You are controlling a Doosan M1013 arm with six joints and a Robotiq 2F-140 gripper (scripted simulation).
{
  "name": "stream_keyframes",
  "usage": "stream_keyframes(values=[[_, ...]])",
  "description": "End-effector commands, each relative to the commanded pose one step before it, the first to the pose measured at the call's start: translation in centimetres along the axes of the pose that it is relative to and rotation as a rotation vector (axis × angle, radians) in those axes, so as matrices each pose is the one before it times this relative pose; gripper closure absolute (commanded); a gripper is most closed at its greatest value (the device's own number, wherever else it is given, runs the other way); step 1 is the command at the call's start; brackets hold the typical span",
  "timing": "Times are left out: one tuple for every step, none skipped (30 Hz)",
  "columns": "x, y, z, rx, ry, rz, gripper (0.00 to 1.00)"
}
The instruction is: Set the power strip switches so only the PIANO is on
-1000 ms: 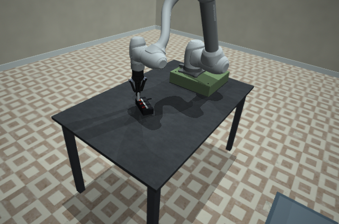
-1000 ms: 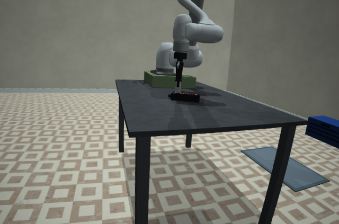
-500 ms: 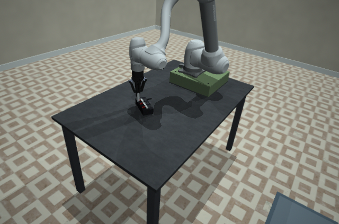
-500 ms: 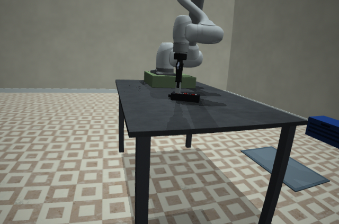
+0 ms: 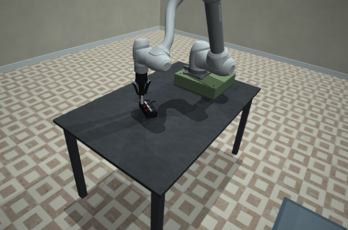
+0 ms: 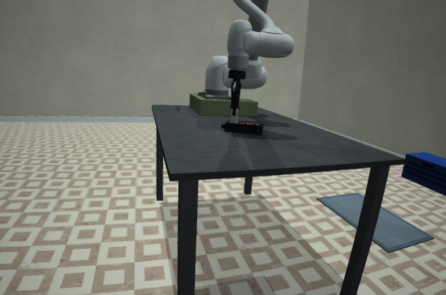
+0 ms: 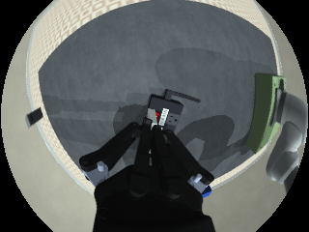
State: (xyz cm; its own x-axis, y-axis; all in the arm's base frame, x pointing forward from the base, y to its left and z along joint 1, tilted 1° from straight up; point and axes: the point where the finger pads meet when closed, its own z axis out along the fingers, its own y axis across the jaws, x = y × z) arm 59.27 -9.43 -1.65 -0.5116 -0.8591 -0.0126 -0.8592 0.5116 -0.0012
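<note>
A small black power strip [image 5: 148, 109] lies flat on the dark table, near its middle. Some of its switches glow red on top; labels are too small to read. It also shows in the exterior view [image 6: 242, 127] and in the wrist view [image 7: 162, 111]. My gripper [image 5: 142, 100] points straight down with its fingers shut and empty. The fingertips stand at the strip's end nearer the arm's wrist, right at or just above its top [image 6: 234, 120]. In the wrist view the shut fingertips [image 7: 156, 128] cover part of the strip.
The arm's green base block [image 5: 204, 80] stands at the table's back right. A blue crate [image 6: 426, 171] and a grey floor panel [image 6: 374, 220] lie beside the table on the floor.
</note>
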Motion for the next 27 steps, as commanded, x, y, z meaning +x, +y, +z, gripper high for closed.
stream_keyframes(values=[[0.057, 0.091, 0.199, -0.00123, -0.00163, -0.00281, 1.00], [0.000, 0.000, -0.118, 0.00000, 0.00000, 0.00000, 1.00], [0.000, 0.001, -0.158, 0.00000, 0.00000, 0.00000, 1.00], [0.000, 0.000, -0.200, 0.00000, 0.00000, 0.00000, 1.00], [0.000, 0.000, -0.237, 0.00000, 0.00000, 0.00000, 1.00], [0.000, 0.000, -0.270, 0.00000, 0.00000, 0.00000, 1.00], [0.000, 0.000, -0.296, 0.00000, 0.00000, 0.00000, 1.00], [0.000, 0.000, -0.316, 0.00000, 0.00000, 0.00000, 1.00], [0.000, 0.000, -0.327, 0.00000, 0.00000, 0.00000, 1.00], [0.000, 0.000, -0.329, 0.00000, 0.00000, 0.00000, 1.00], [0.000, 0.000, 0.000, 0.00000, 0.00000, 0.00000, 1.00], [0.000, 0.000, 0.000, 0.00000, 0.00000, 0.00000, 1.00], [0.000, 0.000, -0.322, 0.00000, 0.00000, 0.00000, 1.00], [0.000, 0.000, -0.307, 0.00000, 0.00000, 0.00000, 1.00], [0.000, 0.000, -0.282, 0.00000, 0.00000, 0.00000, 1.00], [0.000, 0.000, -0.251, 0.00000, 0.00000, 0.00000, 1.00], [0.000, 0.000, -0.212, 0.00000, 0.00000, 0.00000, 1.00], [0.000, 0.000, -0.171, 0.00000, 0.00000, 0.00000, 1.00], [0.000, 0.000, -0.127, 0.00000, 0.00000, 0.00000, 1.00], [0.000, 0.000, -0.085, 0.00000, 0.00000, 0.00000, 1.00], [0.000, 0.000, -0.048, 0.00000, 0.00000, 0.00000, 1.00], [0.000, 0.000, -0.019, 0.00000, 0.00000, 0.00000, 1.00], [0.000, 0.000, -0.003, 0.00000, 0.00000, 0.00000, 1.00], [0.000, 0.000, 0.000, 0.00000, 0.00000, 0.00000, 1.00], [0.000, 0.000, 0.000, 0.00000, 0.00000, 0.00000, 1.00], [0.000, 0.000, 0.000, 0.00000, 0.00000, 0.00000, 1.00], [0.000, 0.000, 0.000, 0.00000, 0.00000, 0.00000, 1.00]])
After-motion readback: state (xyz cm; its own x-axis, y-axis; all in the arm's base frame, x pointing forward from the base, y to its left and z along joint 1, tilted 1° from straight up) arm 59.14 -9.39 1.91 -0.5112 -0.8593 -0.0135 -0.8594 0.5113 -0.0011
